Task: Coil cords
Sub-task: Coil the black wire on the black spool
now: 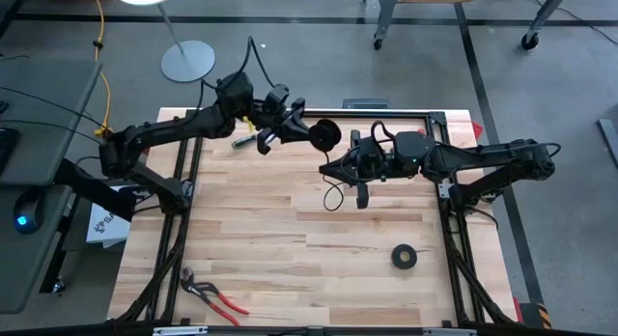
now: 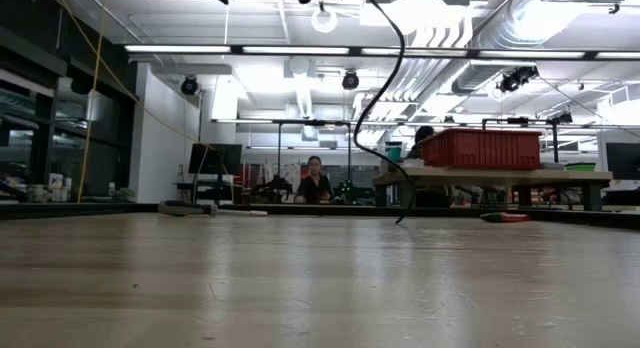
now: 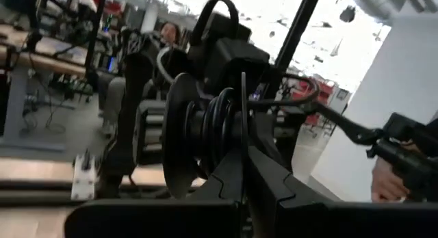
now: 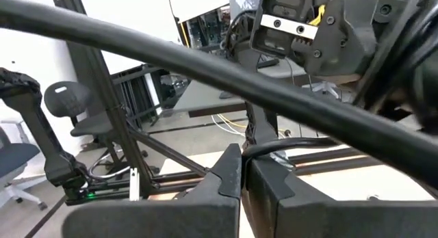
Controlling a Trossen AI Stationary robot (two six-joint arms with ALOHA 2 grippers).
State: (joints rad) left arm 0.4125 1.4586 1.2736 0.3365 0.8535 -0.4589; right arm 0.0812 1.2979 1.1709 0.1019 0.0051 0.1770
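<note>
While the right pincer clamps it, the cord (image 1: 333, 186) dangles (tail loose).

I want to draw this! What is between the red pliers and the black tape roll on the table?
Nothing: in the high view, only bare wood of the table lies between the red pliers and the black tape roll.

The counter (image 1: 290, 230) is pale wood in jointed planks, smooth with a dull sheen and visible grain. The cord (image 1: 334, 193) looks like thin black rubbery plastic, slightly glossy. The pliers (image 1: 212, 294) at the near left have grey metal jaws and red plastic-coated handles. The tape roll (image 1: 405, 257) at the near right is black and matt. The fingers (image 4: 226, 190) of the right arm are matt black plastic.
</note>
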